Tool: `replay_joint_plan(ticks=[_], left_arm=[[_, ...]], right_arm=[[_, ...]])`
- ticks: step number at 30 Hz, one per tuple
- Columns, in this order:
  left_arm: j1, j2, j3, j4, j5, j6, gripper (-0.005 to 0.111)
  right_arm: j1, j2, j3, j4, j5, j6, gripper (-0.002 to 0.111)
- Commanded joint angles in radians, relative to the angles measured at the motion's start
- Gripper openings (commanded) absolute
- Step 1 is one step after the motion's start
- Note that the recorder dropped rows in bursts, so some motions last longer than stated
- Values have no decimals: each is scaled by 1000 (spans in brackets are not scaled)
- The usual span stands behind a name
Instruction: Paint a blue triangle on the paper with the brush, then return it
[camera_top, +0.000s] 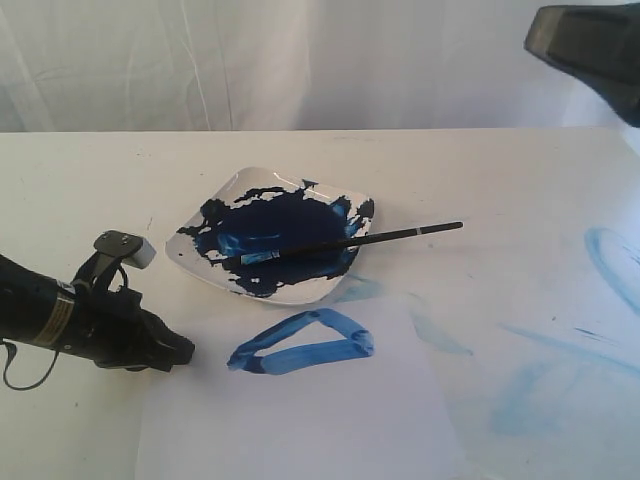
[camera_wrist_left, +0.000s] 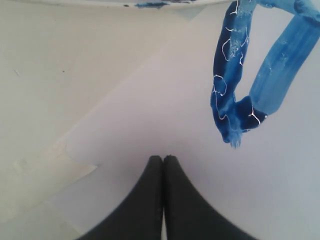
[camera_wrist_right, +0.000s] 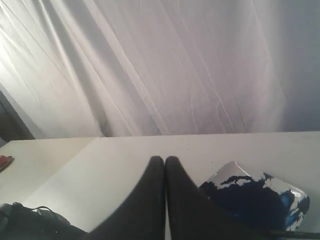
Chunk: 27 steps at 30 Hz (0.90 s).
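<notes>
The blue triangle (camera_top: 305, 343) is painted on the white paper (camera_top: 320, 420) in front of the dish; its thick strokes (camera_wrist_left: 260, 75) also show in the left wrist view. The black-handled brush (camera_top: 345, 242) lies across the white dish (camera_top: 288, 243), bristles in the dark blue paint and handle sticking out to the right. My left gripper (camera_top: 183, 352) rests low at the paper's left edge, left of the triangle, its jaws pressed together and empty (camera_wrist_left: 163, 159). My right gripper (camera_wrist_right: 165, 160) hangs high at the upper right (camera_top: 590, 45), shut with nothing in it, well above and away from the brush.
Faint pale-blue smears (camera_top: 560, 370) mark the table at the right. A white curtain (camera_top: 300, 60) hangs behind the table. The dish of dark paint (camera_wrist_right: 260, 200) shows to the right of the right gripper's fingers in its wrist view. A strip of tape (camera_wrist_left: 35, 180) lies at the paper's corner.
</notes>
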Motion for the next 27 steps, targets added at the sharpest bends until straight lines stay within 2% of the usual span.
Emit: replay_joint_plan(ticks=[1, 13, 17, 24, 27], left_arm=[[-4, 4, 4, 17, 12, 1, 0], [-4, 4, 4, 17, 12, 1, 0], [-4, 4, 4, 17, 12, 1, 0], [-4, 4, 4, 17, 12, 1, 0], [-4, 4, 4, 17, 12, 1, 0]], right_arm=[[-1, -61, 4, -16, -4, 1, 0], [-3, -125, 11, -16, 4, 1, 0], [-18, -240, 11, -20, 1, 1, 0], [-134, -486, 11, -20, -1, 1, 0], [-144, -580, 11, -20, -1, 1, 0]])
